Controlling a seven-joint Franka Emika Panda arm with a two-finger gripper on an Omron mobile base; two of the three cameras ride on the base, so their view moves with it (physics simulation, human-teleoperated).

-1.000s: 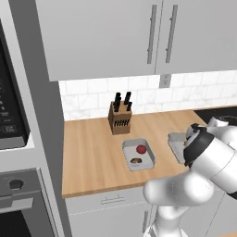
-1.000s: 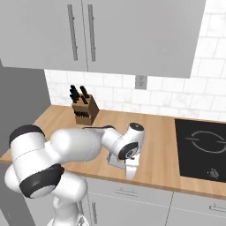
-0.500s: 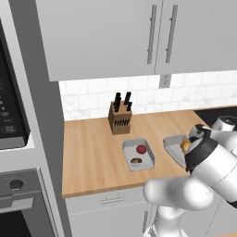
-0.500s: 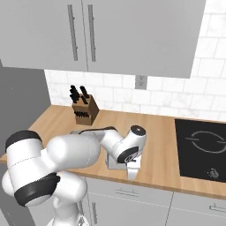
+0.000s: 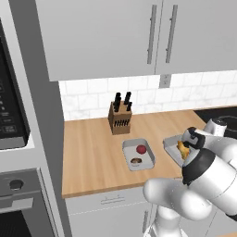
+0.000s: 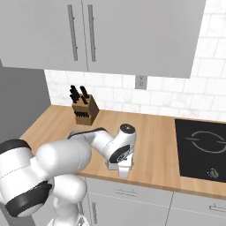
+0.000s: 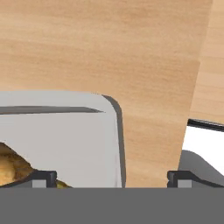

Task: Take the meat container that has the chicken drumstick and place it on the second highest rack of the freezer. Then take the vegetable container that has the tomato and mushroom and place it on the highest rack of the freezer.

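The meat container point(image 7: 65, 135) is a grey tray on the wooden counter, with the golden chicken drumstick point(image 7: 8, 168) at its near left. My gripper point(image 7: 111, 178) is open, hovering just above the tray's right rim, one fingertip point(image 7: 41, 177) over the tray and the other over bare wood. From the left base, the drumstick point(image 5: 183, 150) shows in its tray point(image 5: 170, 144) beside my wrist. The vegetable container point(image 5: 147, 159) lies left of it with the red tomato point(image 5: 141, 149) and brown mushroom point(image 5: 135, 161). The freezer and its racks are out of view.
A knife block point(image 5: 120, 120) stands at the back of the counter point(image 5: 88, 157). A black cooktop point(image 6: 201, 148) lies to the right. Wall cabinets point(image 5: 139, 37) hang above, and an oven column point(image 5: 14, 139) stands at the left.
The hand has shifted left over the meat container. The jaws have stayed open. The meat tray has shifted a little to the left; the vegetable tray lies where it was.
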